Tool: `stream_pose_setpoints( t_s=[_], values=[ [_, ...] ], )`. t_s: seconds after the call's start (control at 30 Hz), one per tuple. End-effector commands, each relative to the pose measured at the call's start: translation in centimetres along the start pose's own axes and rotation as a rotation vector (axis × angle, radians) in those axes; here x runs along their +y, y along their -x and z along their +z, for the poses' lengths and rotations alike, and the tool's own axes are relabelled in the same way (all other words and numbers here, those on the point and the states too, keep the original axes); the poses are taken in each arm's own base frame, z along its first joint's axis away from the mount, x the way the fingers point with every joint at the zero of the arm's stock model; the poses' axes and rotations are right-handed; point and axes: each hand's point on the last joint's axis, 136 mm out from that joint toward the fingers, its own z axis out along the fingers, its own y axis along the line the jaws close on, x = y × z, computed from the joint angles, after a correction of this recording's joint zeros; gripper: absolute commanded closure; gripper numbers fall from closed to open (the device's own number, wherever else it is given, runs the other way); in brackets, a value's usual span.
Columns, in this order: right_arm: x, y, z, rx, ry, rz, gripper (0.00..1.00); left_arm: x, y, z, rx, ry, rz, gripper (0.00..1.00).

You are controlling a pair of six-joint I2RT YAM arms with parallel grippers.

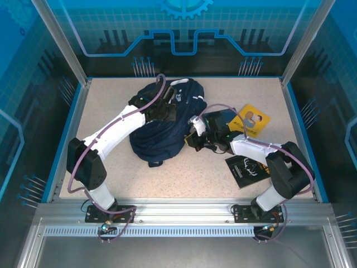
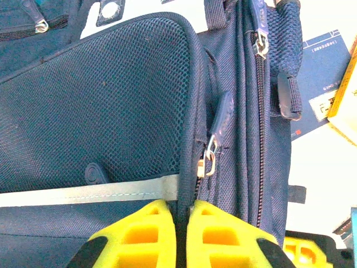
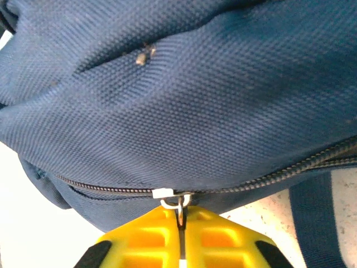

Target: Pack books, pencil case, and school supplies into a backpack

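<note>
Backpack [image 1: 162, 131] lies in the middle of the bench [image 1: 111, 100], dark blue and floppy. The left arm [image 1: 111, 134] reaches over it from the left. The left jaws sit on top of the backpack, shut tight on a thick blue seam [image 2: 192, 100] beside a mesh panel [image 2: 100, 100]. A blue tab [image 2: 220, 120] hangs just right of that seam.

The right arm [image 1: 251, 148] comes in from the right. The right jaws are at the backpack's right side, pressed together on a small metal zip ring [image 3: 179, 202]. The zip [image 3: 268, 173] runs across just above them.

3 books lie on the bench right of the backpack: the yellow book [image 1: 252, 120], the blue book, and the black book [image 1: 245, 169] nearer the arms. The left wrist view shows a blue book [image 2: 321, 67] lying flat next to the backpack, with the yellow book just beside it.
</note>
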Motion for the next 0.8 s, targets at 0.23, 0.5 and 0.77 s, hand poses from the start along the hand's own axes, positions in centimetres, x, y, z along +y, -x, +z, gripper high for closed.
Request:
stream_pose_setpoints(
  t_s=[0.23, 0.5, 0.77],
  values=[
    [3.7, 0.1, 0.0, -0.059, -0.061, -0.161, 0.99, -0.1, 4.2, 1.9, -0.105, -0.031, -0.251, 1.00],
    [5.7, 0.5, 2.0, -0.083, 0.001, -0.100, 0.92, -1.8, 4.5, 3.7, -0.074, -0.113, -0.290, 1.00],
    [1.5, 1.3, -2.2, -0.128, -0.079, 0.211, 0.55, -2.0, 3.3, 3.1, -0.055, -0.147, -0.200, 1.00]
  ],
)
